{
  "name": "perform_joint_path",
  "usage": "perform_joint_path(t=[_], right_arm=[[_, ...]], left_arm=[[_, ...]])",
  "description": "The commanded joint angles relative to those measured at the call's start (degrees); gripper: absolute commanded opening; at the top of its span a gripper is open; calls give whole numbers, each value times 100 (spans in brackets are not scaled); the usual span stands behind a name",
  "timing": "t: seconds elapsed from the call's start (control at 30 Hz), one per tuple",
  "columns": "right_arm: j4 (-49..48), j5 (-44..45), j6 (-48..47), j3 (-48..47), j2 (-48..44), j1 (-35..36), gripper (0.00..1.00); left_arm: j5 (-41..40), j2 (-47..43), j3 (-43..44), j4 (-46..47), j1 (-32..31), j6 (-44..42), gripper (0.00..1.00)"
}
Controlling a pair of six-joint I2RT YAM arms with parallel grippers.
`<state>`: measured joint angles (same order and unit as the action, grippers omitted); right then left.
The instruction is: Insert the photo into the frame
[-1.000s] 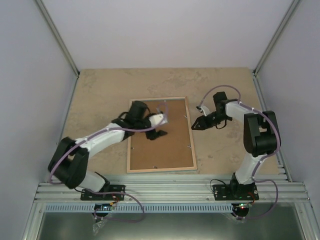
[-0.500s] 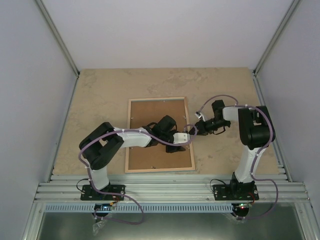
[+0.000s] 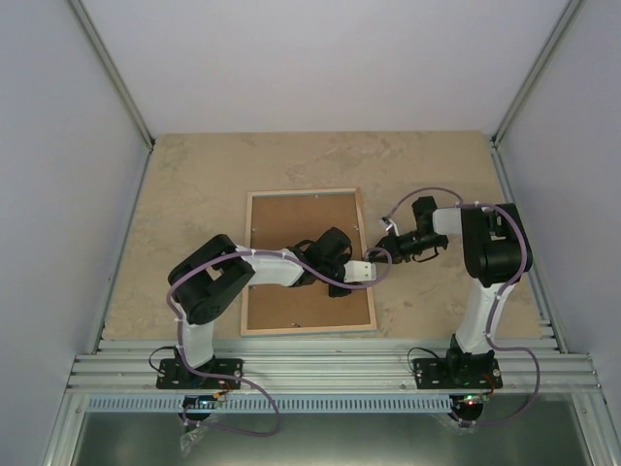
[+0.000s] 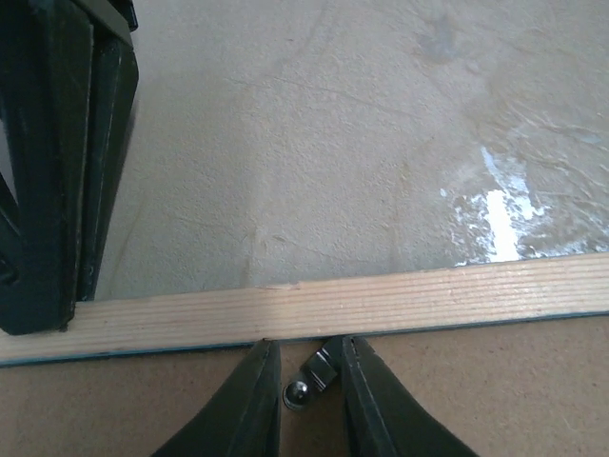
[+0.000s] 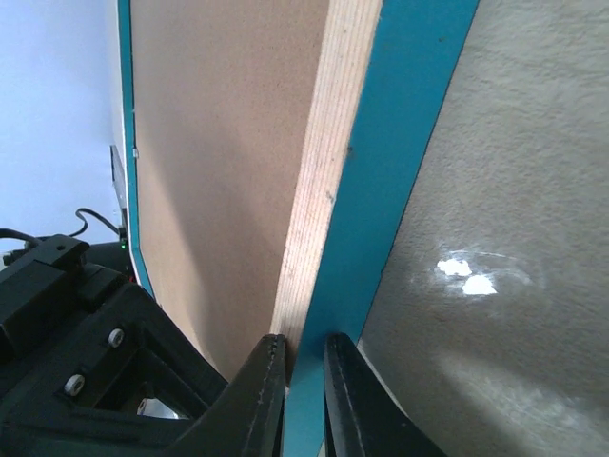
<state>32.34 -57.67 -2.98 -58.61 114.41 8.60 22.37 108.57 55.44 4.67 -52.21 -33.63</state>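
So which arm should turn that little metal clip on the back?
Left, probably: the left gripper straddles the clip, while the right gripper pinches the edge of the frame, steadying it.

Plain white walls (image 3: 320, 58), beige table (image 3: 194, 184).
I see light glinting off its mottled top; metal rails (image 3: 330, 371) line the near edge.

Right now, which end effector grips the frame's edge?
The right end effector pinches the turquoise wooden frame; the left end effector straddles a small metal clip.
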Motion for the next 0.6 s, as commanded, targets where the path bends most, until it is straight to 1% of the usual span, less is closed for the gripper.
perform_joint_path(t=[0.0,0.17,0.33,0.4,0.5,0.57], right_arm=[[-191,532,10,223,363,63,11],[-303,482,54,359,334,63,2],[-411,499,50,514,277,63,1],[-422,488,49,520,231,63,0],[-425,485,20,549,143,63,0],[-438,485,7,574,101,63,1]], left_arm=[[-605,505,14,-282,-53,-70,16],[-1164,479,-168,-13,-53,467,0],[-1255,261,-344,349,-53,875,0],[-1147,119,-332,380,-44,918,3],[-1016,-167,-411,495,10,840,14],[-872,-319,-424,425,109,587,17]])
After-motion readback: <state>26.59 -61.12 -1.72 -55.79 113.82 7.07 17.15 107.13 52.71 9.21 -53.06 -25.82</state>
